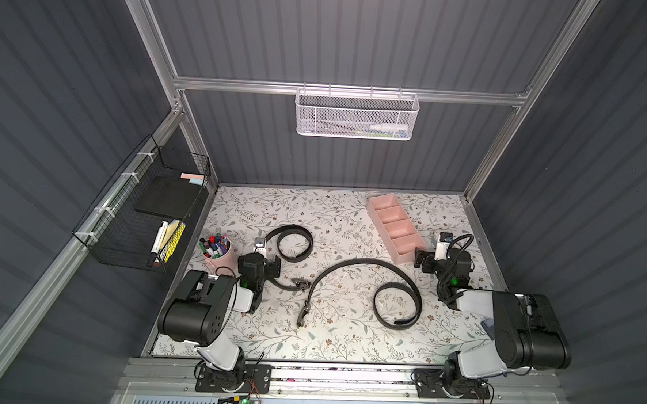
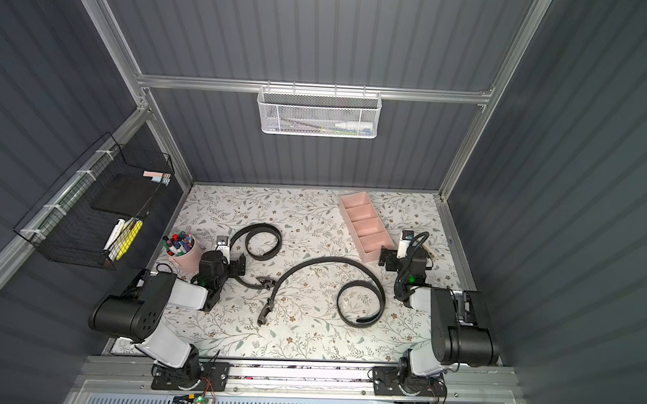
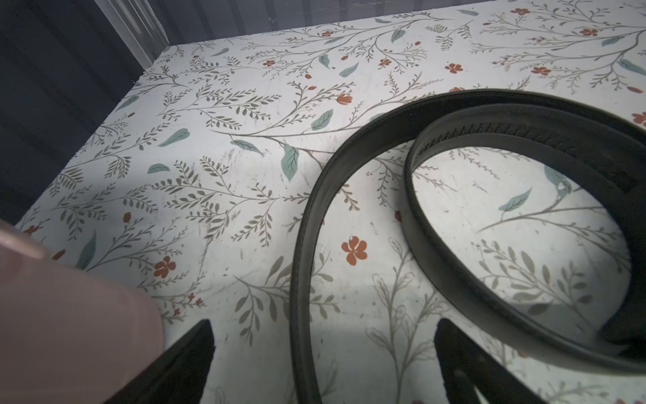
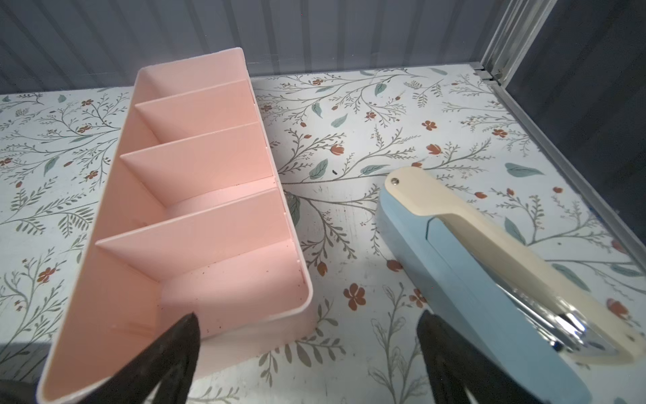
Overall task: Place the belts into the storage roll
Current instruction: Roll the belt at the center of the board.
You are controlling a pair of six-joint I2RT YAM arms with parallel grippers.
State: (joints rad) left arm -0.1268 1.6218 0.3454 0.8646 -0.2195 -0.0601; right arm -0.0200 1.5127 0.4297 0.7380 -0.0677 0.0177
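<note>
No belt is stowed yet: in both top views the smaller belt (image 1: 292, 228) lies left of frame centre, the longer belt (image 1: 364, 261) below centre, the storage roll (image 1: 406, 255) right of centre stands empty, and the left gripper (image 3: 325, 325) and right gripper (image 4: 307, 317) are spread wide, grasping nothing.

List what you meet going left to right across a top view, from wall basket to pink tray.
Black wire basket → pink marker cup → smaller belt → storage tray. The longer belt spans too wide to place, so it is omitted.
</note>
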